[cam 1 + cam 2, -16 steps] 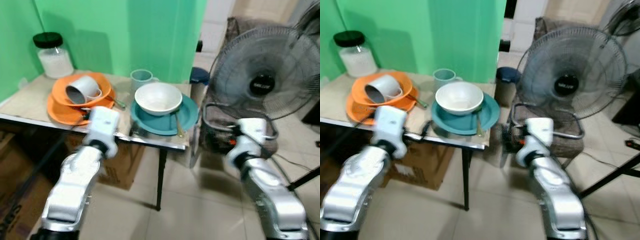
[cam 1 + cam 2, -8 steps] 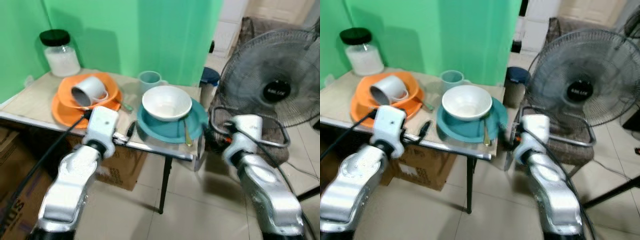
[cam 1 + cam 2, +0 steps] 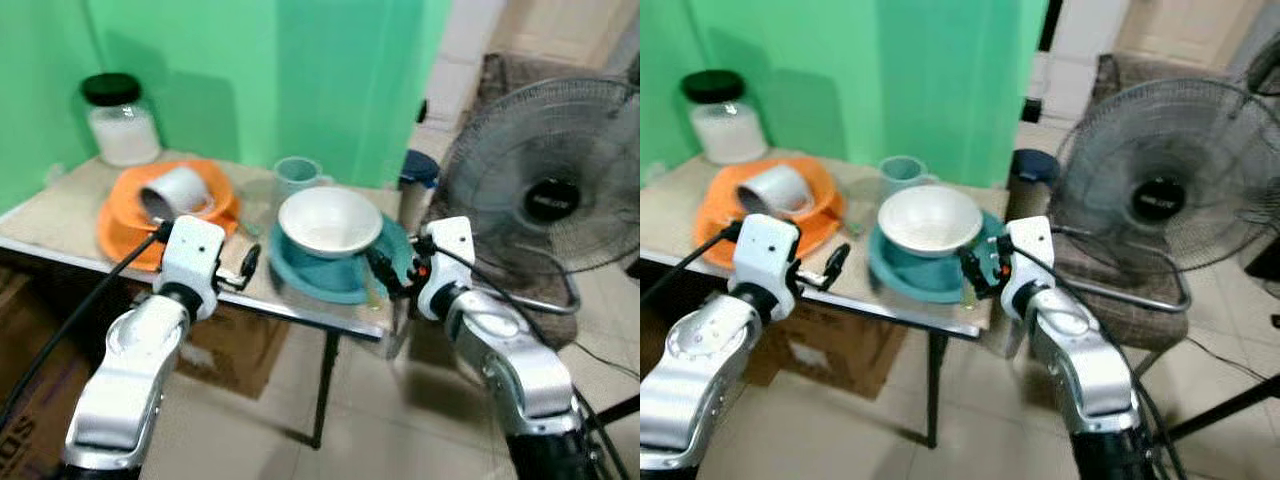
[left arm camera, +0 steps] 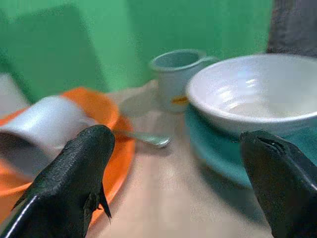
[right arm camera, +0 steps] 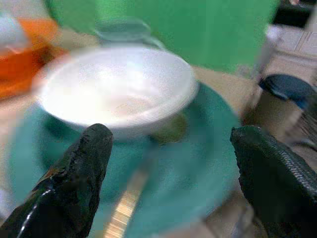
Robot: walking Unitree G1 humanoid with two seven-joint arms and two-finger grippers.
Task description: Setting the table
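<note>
At the far left of our small beige-topped table (image 3: 60,215) stands a clear glass jar with a black lid (image 3: 117,120), filled with something white, against the green wall. Next to it lies a stack of orange plastic plates (image 3: 125,225), and a white mug (image 3: 170,190) rests tipped on its side on top of them, its mouth facing our left. A metal utensil (image 4: 143,138) lies with its handle end over the tabletop just beside the orange rim.

Our left gripper (image 3: 248,268) hovers at the table's front edge, between the orange plates and the teal plate; its two black fingers (image 4: 74,173) are spread wide apart and grip nothing.

Behind the gap, near the wall, stands a pale teal cup with a handle (image 3: 297,175). To its right sits a round teal plate (image 3: 340,272), close to the table's right front corner, and a white ceramic bowl (image 3: 328,220) sits upright on it, apparently empty. A gold-coloured utensil (image 5: 130,201) lies on the teal plate just beside the bowl, on the side facing us.

Our right gripper (image 3: 385,275) is at the right edge of the teal plate, its black fingers (image 5: 74,168) also held wide apart, with the bowl and plate between and beyond them.

Farther right, off the table, we see a dark lidded container (image 3: 420,170) on the floor and a grey standing fan (image 3: 545,190) over a tiled floor.
</note>
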